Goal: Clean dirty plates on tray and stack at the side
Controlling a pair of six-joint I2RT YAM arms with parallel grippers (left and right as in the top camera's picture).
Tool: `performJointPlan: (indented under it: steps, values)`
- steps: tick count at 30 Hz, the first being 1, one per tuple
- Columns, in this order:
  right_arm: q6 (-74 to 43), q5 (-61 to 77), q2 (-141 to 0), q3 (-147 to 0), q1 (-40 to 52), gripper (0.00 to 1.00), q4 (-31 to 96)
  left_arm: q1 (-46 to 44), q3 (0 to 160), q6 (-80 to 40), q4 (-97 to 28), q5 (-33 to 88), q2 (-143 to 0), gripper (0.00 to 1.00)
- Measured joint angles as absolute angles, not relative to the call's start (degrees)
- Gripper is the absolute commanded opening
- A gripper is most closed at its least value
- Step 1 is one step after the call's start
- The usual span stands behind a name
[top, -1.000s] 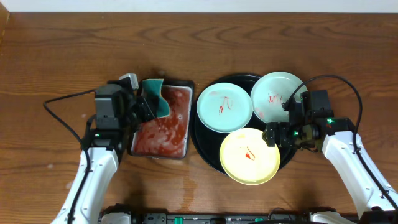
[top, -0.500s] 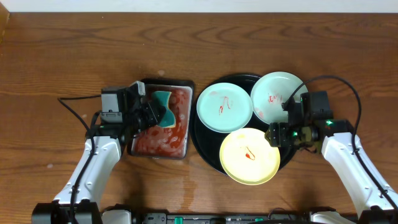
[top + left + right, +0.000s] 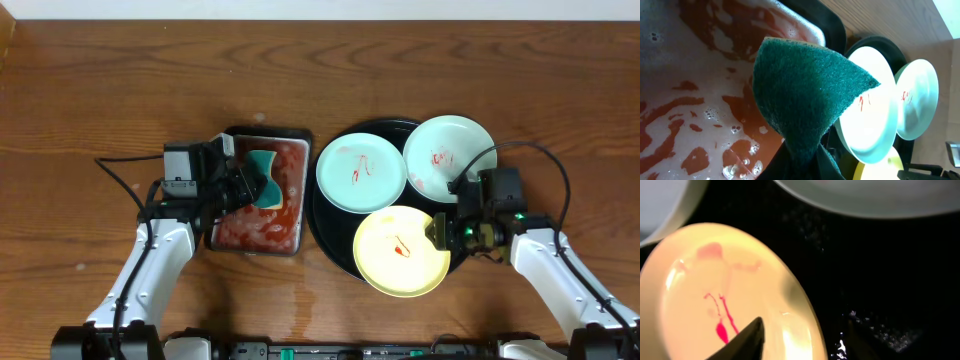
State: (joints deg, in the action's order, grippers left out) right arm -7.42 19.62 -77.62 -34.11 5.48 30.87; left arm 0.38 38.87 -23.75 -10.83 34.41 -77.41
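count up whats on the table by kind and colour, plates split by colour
mint-green plates: 2
yellow plate: 1
black tray: 1
metal pan: 1
green sponge: 1
total: 6

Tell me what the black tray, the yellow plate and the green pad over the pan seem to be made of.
The tray: probably plastic or lacquered, glossy black; it shows bright glints. The yellow plate: smooth, slightly shiny, plastic or glazed ceramic; I cannot tell which. The green pad: coarse fibrous scouring sponge, matte and rough.
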Motion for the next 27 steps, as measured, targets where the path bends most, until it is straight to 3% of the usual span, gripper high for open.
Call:
performJointPlan:
  steps: [5,13,27]
  values:
    - [-7.7,19.7,-77.6,-33.6,5.5,0.27,30.5,0.4,38.9,-23.7,-11.5,34.4,-77.4,0.07]
    - [-7.7,19.7,-77.6,-33.6,5.5,0.15,31.6,0.4,38.9,-23.7,-11.6,34.4,-77.4,0.08]
    - [-7.6,20.0,-77.6,-33.6,5.5,0.01,32.3,0.4,38.9,-23.7,-11.6,34.4,-77.4,0.07]
